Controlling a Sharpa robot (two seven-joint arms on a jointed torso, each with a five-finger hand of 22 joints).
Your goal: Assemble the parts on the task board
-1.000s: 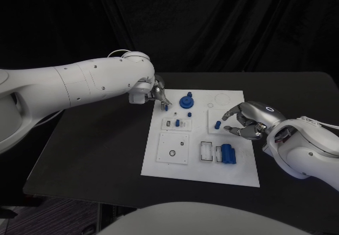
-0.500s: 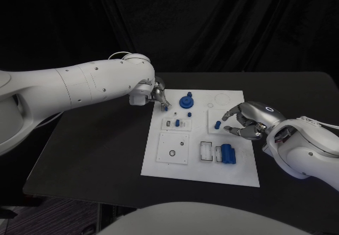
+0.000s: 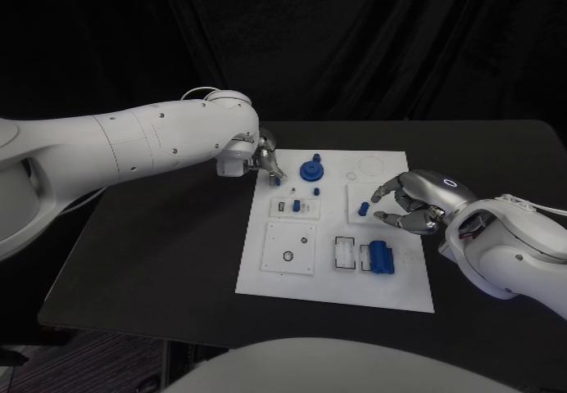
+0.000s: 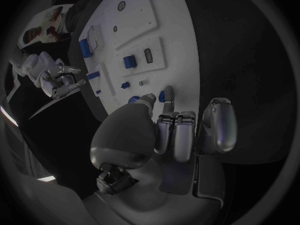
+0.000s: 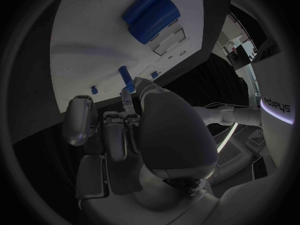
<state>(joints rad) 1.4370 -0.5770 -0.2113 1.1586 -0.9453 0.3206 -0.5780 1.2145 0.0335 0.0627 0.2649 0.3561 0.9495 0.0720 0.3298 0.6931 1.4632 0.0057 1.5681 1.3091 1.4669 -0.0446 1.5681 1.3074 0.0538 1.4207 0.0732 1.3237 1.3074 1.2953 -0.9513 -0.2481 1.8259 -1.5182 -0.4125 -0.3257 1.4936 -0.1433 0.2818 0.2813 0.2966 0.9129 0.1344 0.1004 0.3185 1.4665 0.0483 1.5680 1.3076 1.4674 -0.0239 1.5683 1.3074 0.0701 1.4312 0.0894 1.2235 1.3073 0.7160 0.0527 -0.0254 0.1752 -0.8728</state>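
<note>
The left arm [image 3: 130,155] is showing a broad, glossy white shell dotted with small dark screws, with a thin pale cable looping over its wrist end. The right arm [image 3: 514,250] is wearing the same smooth white casing, with a cable running along its top. Each is ending in a silver metallic robot hand, the left robot hand [image 3: 267,157] and the right robot hand [image 3: 416,199], the latter carrying a small ring marking on its rounded back.

black table [image 3: 165,246] carries white task board [image 3: 296,282], lying flat near its middle.
</note>
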